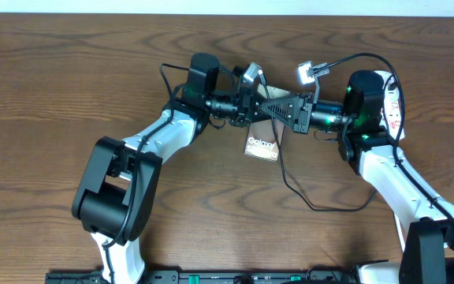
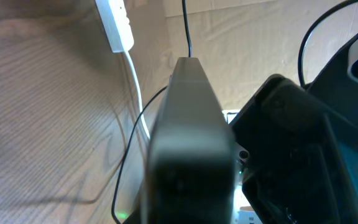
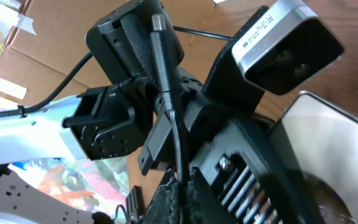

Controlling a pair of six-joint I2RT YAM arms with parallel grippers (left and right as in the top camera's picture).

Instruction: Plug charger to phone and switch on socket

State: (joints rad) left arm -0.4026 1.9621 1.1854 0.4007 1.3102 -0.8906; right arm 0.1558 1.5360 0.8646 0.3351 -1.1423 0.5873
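Note:
The phone (image 1: 261, 147), dark with white "Galaxy" lettering, hangs tilted under the two grippers at the table's middle. My left gripper (image 1: 250, 106) is shut on it. In the left wrist view the phone (image 2: 188, 130) fills the centre edge-on and hides the jaws. The charger (image 2: 185, 28), a thin black cable, crosses over the phone, its tip free. My right gripper (image 3: 180, 193) is shut on the charger (image 3: 165, 81), whose stiff end points up toward the left gripper. Its slack loops over the table (image 1: 298, 193). The socket (image 2: 114, 25), a white power strip with a white cord, lies beyond.
The two grippers meet tip to tip, with the right gripper (image 1: 273, 109) almost touching the left. The right arm's black body (image 2: 291, 143) crowds the right of the left wrist view. The left wrist camera (image 3: 284, 43) sits close above the right gripper. Brown cardboard stands behind the table.

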